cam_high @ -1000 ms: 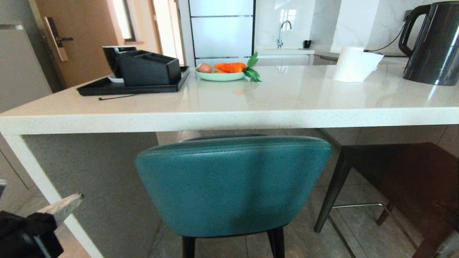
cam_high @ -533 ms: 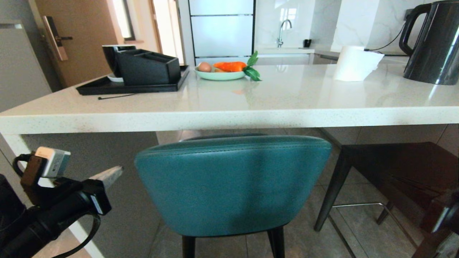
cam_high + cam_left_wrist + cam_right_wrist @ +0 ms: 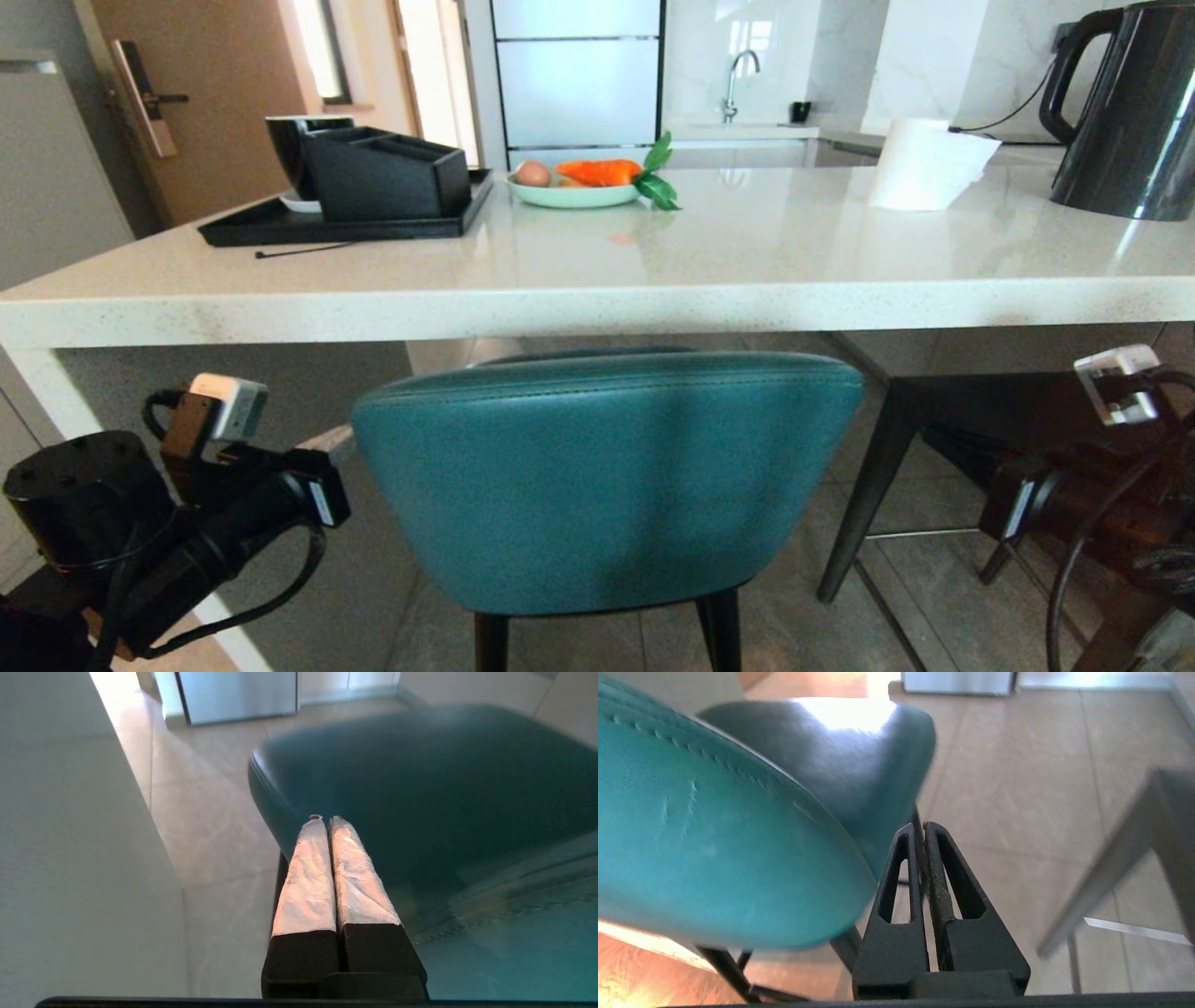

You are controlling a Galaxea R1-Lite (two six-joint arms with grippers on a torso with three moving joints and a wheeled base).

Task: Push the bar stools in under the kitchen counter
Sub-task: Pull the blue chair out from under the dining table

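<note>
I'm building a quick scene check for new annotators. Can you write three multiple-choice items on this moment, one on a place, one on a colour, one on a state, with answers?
1. Where is the left pincer?
A. On the counter top
B. Beside the teal stool's left edge, below the counter
C. Over the sink

2. What colour is the tray on the kitchen counter?
A. Black
B. Red
C. Yellow

3. How do the right pincer's fingers stand?
A. Spread wide
B. Closed on a cup
C. Shut together, holding nothing

Answers:
1 B: the head view shows it next to the teal stool, under the counter slab.
2 A: the tray and the organiser on it are black.
3 C: the right wrist view shows both fingers pressed together with nothing between, beside the stool's back.
</note>
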